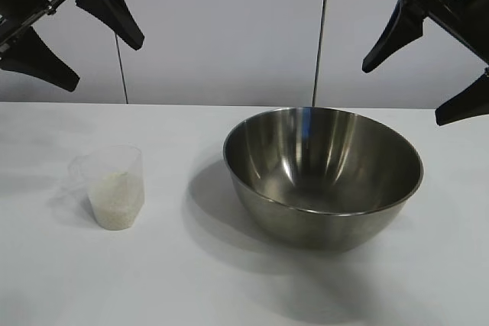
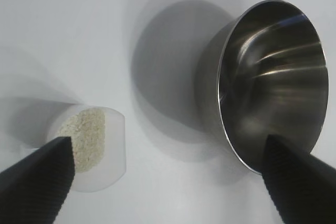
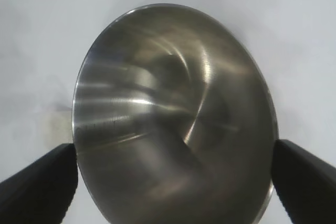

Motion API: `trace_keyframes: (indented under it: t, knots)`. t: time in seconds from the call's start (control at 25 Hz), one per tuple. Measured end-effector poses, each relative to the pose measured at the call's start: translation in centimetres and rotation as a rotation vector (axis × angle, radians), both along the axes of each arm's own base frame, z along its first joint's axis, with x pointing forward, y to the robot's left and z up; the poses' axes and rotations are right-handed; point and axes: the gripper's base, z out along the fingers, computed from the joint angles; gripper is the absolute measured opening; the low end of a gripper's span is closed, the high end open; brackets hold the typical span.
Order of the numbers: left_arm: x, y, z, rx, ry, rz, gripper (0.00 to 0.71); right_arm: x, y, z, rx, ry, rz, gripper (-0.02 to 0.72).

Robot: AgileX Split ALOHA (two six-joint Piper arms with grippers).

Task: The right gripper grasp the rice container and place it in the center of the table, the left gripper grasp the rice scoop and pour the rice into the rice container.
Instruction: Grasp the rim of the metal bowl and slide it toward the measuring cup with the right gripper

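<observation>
on white table (image 1: 428, 280), shiny steel rice container (image 1: 323, 177), empty

Rice container (image 3: 173, 119), seemingly empty, between spread fingers (image 3: 39, 184).

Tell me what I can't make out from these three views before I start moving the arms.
- Left gripper: exterior view's top-left edge cuts off everything above the open fingers.
- Right gripper: top-right edge cuts it likewise.
- Rice scoop: in the left wrist view a fingertip covers its near side; handle not visible.
- Rice container: right wrist view's bottom edge cuts its rim; outer wall hidden.
- Rice: single grains too small to tell.
</observation>
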Motion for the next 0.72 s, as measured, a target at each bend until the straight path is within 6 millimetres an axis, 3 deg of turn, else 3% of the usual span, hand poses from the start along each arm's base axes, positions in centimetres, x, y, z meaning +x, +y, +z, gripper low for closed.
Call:
trace_keyframes:
  t: [0.44, 0.72]
  knots:
    - [0.0, 0.0, 0.0, 0.000, 0.000, 0.000, 0.694, 2.6, 0.0, -6.5, -0.003, 0.122, -0.033, 0.694]
    - [0.0, 0.0, 0.0, 0.000, 0.000, 0.000, 0.694, 3.0, 3.5, -8.7, -0.023, 0.130, 0.048, 0.694]
